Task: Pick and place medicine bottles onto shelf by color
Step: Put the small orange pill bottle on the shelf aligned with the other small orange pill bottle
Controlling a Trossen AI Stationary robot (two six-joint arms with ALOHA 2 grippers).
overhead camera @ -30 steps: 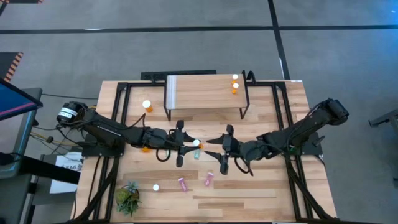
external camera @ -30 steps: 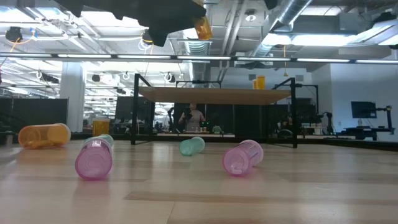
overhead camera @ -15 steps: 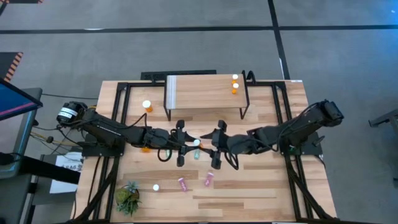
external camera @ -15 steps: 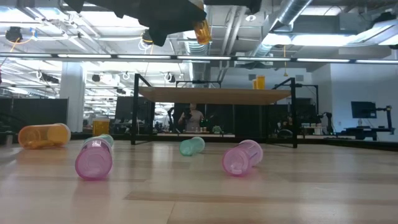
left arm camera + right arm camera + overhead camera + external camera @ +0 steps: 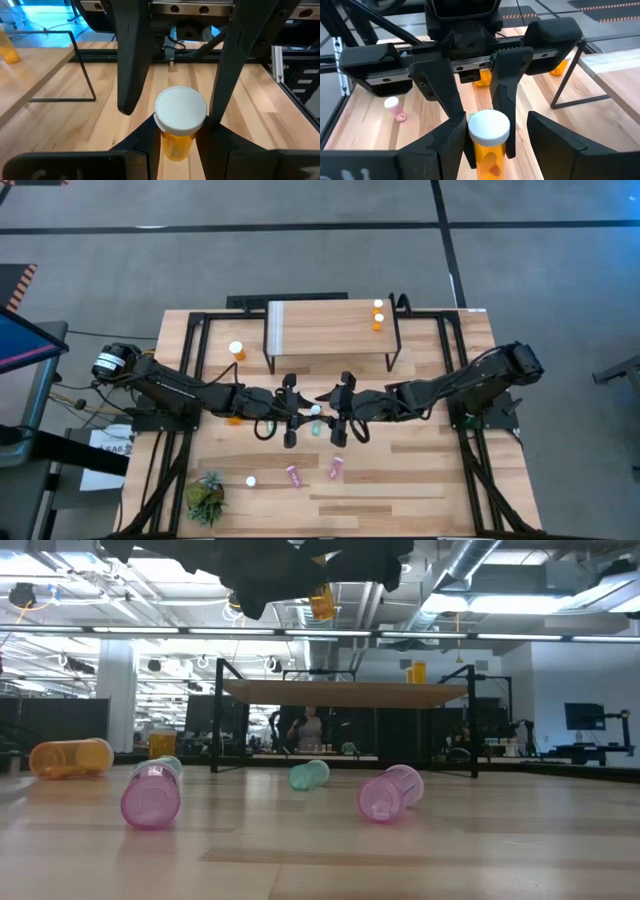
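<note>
On the tabletop (image 5: 420,480), an orange bottle with a white cap (image 5: 237,351) stands at about ten o'clock, off the shelf's (image 5: 325,327) left end. At the centre, the left tool (image 5: 300,412) is clamped on an orange medicine bottle (image 5: 178,125), held in the air. The right tool (image 5: 327,410) faces it from three o'clock, fingers apart on either side of that bottle's white cap. Two pink bottles (image 5: 294,475) lie at six o'clock, a teal one (image 5: 309,775) just under the tools. Two orange bottles (image 5: 378,315) stand on the shelf's right end.
</note>
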